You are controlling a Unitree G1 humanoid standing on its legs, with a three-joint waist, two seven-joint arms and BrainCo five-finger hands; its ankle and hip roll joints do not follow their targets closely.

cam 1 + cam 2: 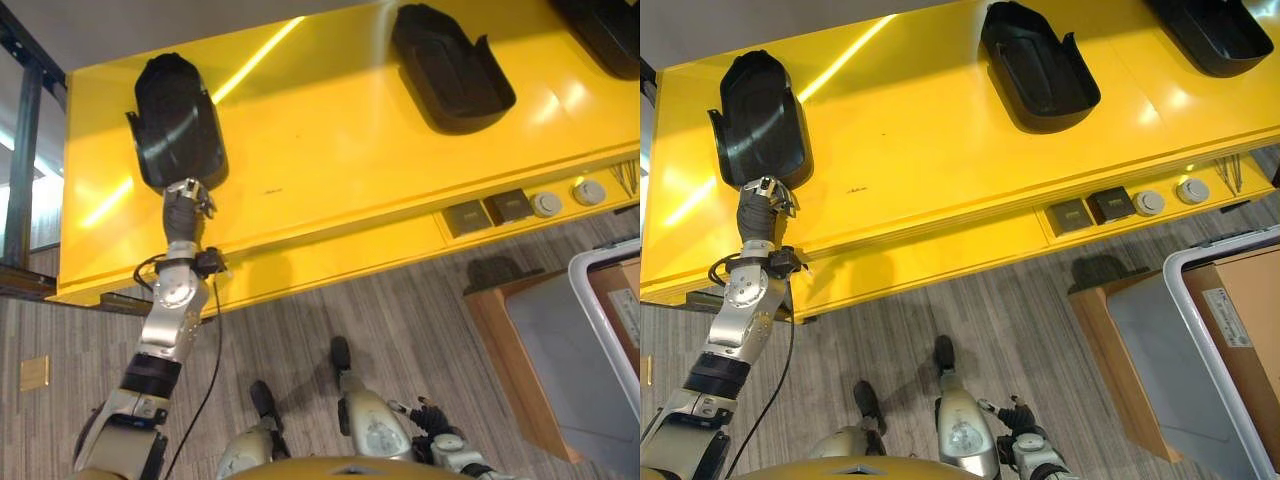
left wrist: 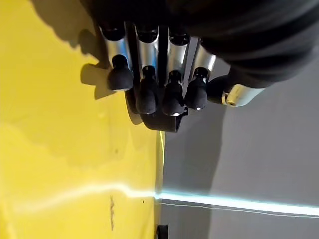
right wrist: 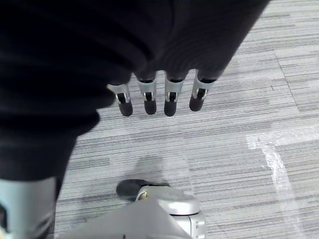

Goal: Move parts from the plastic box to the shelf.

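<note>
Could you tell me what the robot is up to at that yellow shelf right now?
The robot's left hand is stretched out to the near end of a black part lying on the yellow shelf, its fingers curled around that edge in the left wrist view. Two more black parts sit further along the shelf. The right hand hangs open over the floor, holding nothing. The plastic box stands at the robot's right.

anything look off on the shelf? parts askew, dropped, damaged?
Nothing stands out. Three black parts lie flat on the yellow shelf, spaced apart. The left hand is at the near end of the leftmost one.
</note>
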